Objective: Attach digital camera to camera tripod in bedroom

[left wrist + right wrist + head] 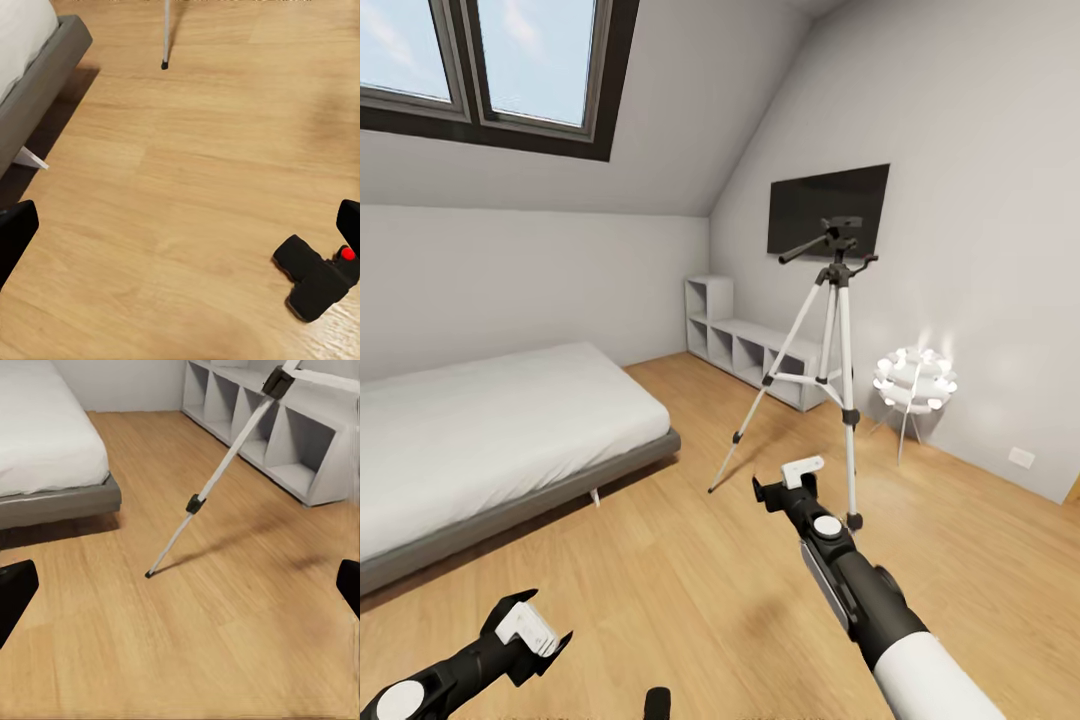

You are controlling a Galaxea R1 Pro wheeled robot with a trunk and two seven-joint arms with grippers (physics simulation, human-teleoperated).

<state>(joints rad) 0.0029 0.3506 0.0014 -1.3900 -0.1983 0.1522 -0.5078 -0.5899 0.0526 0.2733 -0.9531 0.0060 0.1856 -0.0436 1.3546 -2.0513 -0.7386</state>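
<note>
The digital camera (315, 283), black with a red button on top, lies on the wood floor close to one fingertip of my open left gripper (181, 229), untouched. In the head view the left gripper (538, 622) hovers low at the bottom left. The camera tripod (830, 370) stands upright ahead on silver legs, its black head (842, 235) bare, in front of the wall TV. My right gripper (785, 478) is open and empty, low in front of the tripod's legs. One tripod leg (196, 501) slants across the right wrist view, and a leg's foot (164, 65) shows in the left wrist view.
A grey-framed white bed (480, 440) fills the left side. A low white cubby shelf (745, 340) runs along the far wall under the TV (828, 208). A white ball-cluster lamp (913, 382) stands right of the tripod. Open wood floor (660, 560) lies between me and the tripod.
</note>
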